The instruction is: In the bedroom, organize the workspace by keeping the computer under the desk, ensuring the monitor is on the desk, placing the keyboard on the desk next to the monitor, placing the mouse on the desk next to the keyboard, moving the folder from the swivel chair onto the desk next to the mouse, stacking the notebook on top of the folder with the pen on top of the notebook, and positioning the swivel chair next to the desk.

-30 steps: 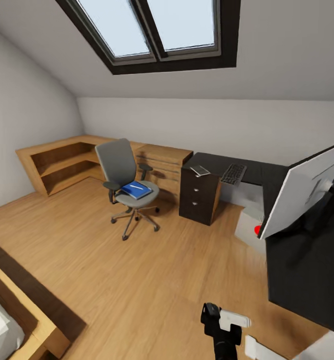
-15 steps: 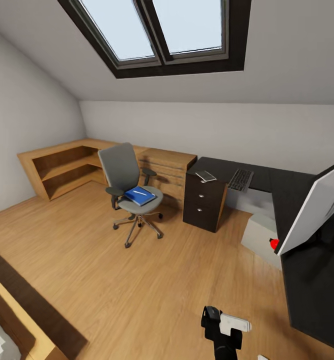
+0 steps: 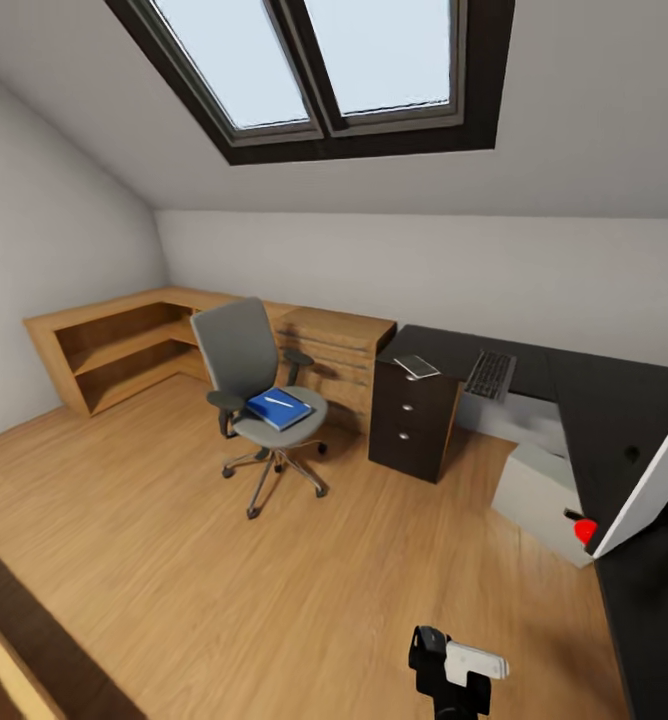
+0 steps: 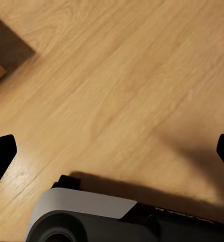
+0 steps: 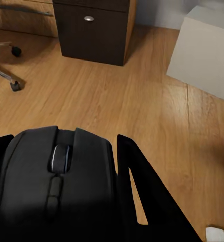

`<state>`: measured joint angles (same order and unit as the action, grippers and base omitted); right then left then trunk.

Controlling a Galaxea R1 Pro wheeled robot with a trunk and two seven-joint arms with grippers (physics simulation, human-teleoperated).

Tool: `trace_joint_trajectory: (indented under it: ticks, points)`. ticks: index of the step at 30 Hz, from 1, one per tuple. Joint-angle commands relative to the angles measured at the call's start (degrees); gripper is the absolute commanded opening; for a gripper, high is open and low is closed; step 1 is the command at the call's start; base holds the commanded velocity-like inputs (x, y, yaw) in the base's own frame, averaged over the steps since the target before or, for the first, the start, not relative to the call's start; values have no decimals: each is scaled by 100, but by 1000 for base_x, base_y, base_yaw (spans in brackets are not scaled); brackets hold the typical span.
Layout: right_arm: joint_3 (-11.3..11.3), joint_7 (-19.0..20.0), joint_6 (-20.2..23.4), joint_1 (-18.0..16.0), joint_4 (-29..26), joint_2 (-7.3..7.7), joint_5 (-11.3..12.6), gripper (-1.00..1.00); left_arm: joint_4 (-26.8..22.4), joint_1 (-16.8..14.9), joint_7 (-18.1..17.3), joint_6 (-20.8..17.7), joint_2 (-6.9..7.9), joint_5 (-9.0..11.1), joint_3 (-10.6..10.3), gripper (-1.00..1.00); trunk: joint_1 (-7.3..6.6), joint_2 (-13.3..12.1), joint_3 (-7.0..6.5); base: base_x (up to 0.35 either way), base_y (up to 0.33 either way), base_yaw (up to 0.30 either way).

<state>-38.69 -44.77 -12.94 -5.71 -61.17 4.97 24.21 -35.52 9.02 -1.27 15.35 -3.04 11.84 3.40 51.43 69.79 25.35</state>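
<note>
Right jaws [image 5: 61, 186] clamped on mouse [image 5: 56, 176], close in right wrist view; left jaws [image 4: 112, 151] spread wide over floor [image 4: 117, 75]. Farther off, head view centre: chair [image 3: 259, 395] carrying notebook [image 3: 278, 408] and pen [image 3: 278, 402]. Beyond, right: tabletop [image 3: 534, 375] with keyboard [image 3: 491, 375]; computer [image 3: 544, 490] beneath.

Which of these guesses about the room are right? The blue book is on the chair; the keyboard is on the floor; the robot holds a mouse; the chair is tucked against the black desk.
1. The notebook lies on the swivel chair. True.
2. The keyboard lies on the floor. False: it is on the desk.
3. The right gripper holds the mouse. True.
4. The swivel chair is tucked against the desk. False: it stands apart, by the wooden dresser.
</note>
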Motion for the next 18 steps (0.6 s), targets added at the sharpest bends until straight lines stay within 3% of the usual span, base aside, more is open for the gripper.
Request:
trace_joint_trajectory:
  ticks: [1, 18]
  points:
    - [-27, -14, -115, -10, 61, -2, 61, -100, -8, 3, -13, 3, -4, 38, 11, 100, 4, 3, 2, 328, 85, -7]
    - [-8, 138, -636, -10, 621, -55, 56, -100, -3, 3, -5, 3, -4, 46, 11, 100, 4, 3, -3, 329, 20, -1]
